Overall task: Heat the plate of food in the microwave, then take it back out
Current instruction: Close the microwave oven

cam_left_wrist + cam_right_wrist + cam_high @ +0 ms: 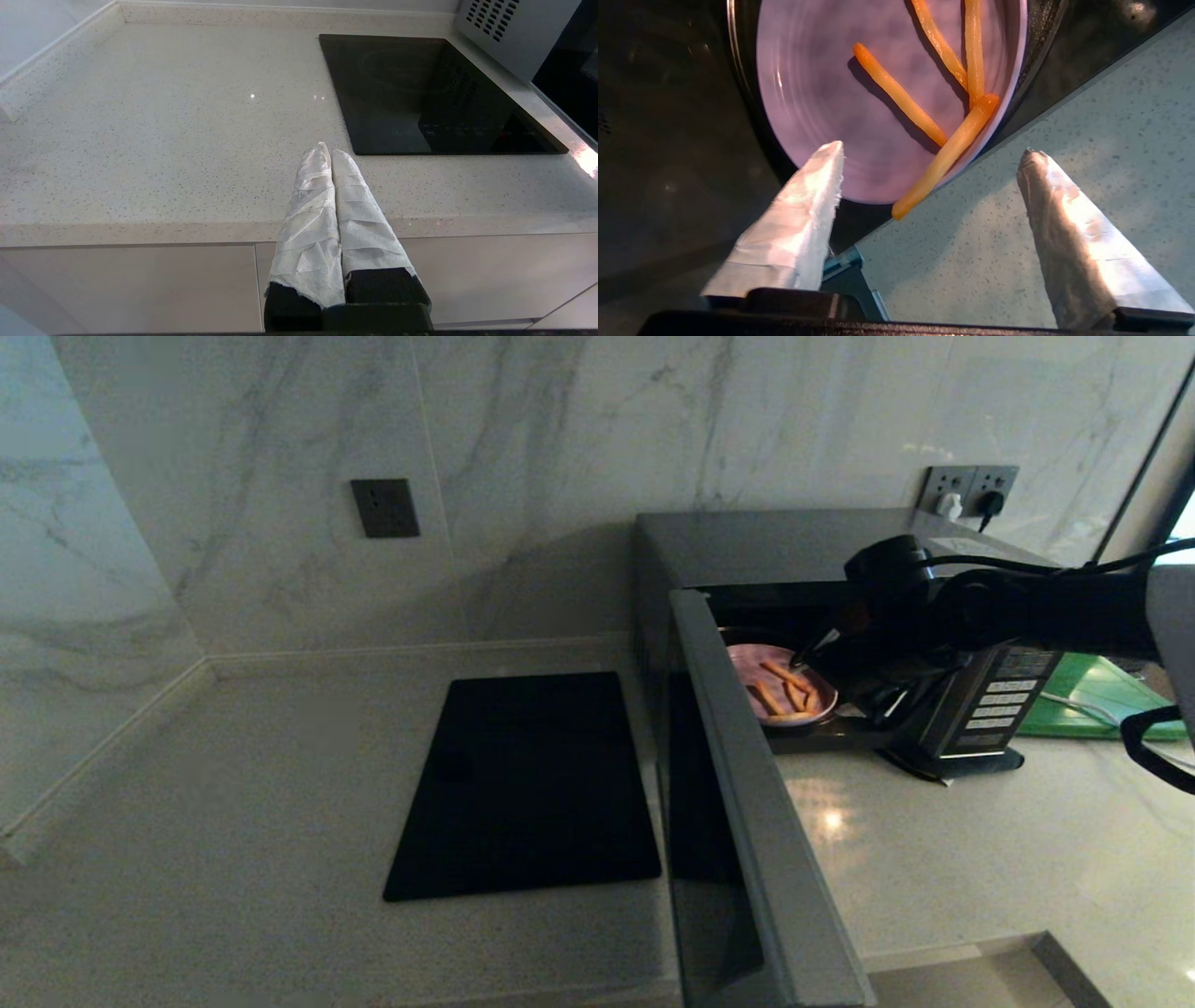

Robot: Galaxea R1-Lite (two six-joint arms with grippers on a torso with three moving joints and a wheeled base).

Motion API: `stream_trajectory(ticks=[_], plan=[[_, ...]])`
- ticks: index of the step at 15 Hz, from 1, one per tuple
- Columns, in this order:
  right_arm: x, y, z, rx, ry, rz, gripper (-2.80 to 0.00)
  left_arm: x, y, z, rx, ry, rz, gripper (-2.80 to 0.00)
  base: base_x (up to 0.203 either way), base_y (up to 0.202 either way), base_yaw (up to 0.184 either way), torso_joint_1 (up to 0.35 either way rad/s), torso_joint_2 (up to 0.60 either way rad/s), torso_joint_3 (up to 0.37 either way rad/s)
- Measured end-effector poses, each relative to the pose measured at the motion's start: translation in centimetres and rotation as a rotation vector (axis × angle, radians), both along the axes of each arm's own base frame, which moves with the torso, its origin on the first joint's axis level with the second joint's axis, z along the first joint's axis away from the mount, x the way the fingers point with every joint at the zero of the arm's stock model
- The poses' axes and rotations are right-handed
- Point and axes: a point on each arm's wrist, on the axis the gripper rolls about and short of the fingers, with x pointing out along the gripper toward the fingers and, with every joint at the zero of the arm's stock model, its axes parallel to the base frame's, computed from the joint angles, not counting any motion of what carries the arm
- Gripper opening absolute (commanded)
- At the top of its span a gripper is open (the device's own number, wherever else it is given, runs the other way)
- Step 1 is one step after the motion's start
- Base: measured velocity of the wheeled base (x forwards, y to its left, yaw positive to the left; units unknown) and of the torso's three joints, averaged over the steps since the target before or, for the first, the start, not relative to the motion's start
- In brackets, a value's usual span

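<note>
The microwave [747, 546] stands at the back right of the counter with its door [747, 775] swung wide open toward me. Just inside its opening lies the plate of food [745, 665], pale lilac with several orange fries [789, 686]. My right gripper [845, 681] reaches in from the right and is open at the plate's near rim, holding nothing. In the right wrist view the plate [822, 84] lies just beyond the fingertips [833, 154], and one fry [943, 156] sticks out over the rim. My left gripper [329, 150] is shut and empty, parked over the counter's front edge.
A flat black slab [527, 784] lies on the counter left of the open door. The button panel [1004, 700] faces right of the opening. A green board [1092, 695] lies behind my right arm. Wall sockets with plugs [971, 490] sit above the microwave.
</note>
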Motion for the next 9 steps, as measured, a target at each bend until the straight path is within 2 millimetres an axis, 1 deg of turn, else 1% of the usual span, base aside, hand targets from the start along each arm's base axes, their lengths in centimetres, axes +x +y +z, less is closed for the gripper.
stream_trajectory(ticks=[4,6,9], plan=[[-1.6,-2.2,1.1,-0.007,0.007,-0.04,0.0,0.0,0.0,0.0,0.0,0.0,0.0,-2.8,0.0,0.0,0.0,0.0,0.0,0.0],[-3.1,-3.0,2.1,-0.02,0.009,-0.043,0.0,0.0,0.0,0.0,0.0,0.0,0.0,-2.8,0.0,0.0,0.0,0.0,0.0,0.0],[-6.0,-3.7,3.8,-0.038,0.006,-0.043,0.0,0.0,0.0,0.0,0.0,0.0,0.0,-2.8,0.0,0.0,0.0,0.0,0.0,0.0]])
